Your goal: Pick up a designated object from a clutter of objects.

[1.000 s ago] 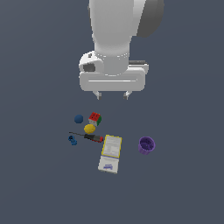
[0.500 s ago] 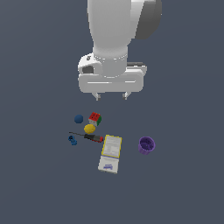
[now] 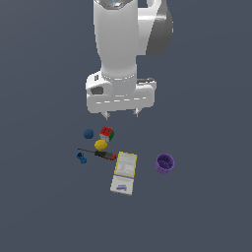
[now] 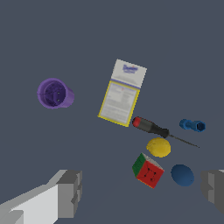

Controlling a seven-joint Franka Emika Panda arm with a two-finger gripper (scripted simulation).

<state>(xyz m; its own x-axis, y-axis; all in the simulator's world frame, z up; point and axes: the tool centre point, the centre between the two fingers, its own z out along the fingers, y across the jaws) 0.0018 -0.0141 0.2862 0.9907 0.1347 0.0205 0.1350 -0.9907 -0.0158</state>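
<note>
Nearest the exterior camera, a white booklet (image 3: 124, 172) with a yellow-edged upper part is seen lying flat on the dark grey bench (image 3: 44, 206). A purple cup (image 3: 165, 163) is placed apart from it, toward the exterior view's right, with its open mouth facing up.

Just behind the booklet, a screwdriver (image 3: 100, 154) with a red and black handle is laid across the scene, its handle end close to the booklet's upper corner and its thin shaft pointed toward the exterior view's left. A small blue piece (image 3: 81, 157) is found beside the tip of that shaft.

A yellow ball (image 3: 101, 145) is set just behind the screwdriver. Just behind the ball, very close to it or touching, the cube (image 3: 107, 134) is resting on the bench, with red, green and whitish faces shown. A dark blue ball (image 3: 88, 133) is placed just beside the cube, toward the exterior view's left.

Farthest back and above the cluster, the white arm (image 3: 123, 44) is held upright, and its gripper (image 3: 121, 114) is hung over the cube and balls without anything being touched. The fingers (image 3: 106, 115) are spread wide apart and nothing is held between them. In the wrist view, the cube (image 4: 148, 170) is seen between the two grey fingers (image 4: 70, 193), nearer the far one, with the dark blue ball (image 4: 182, 174) close beside it.
</note>
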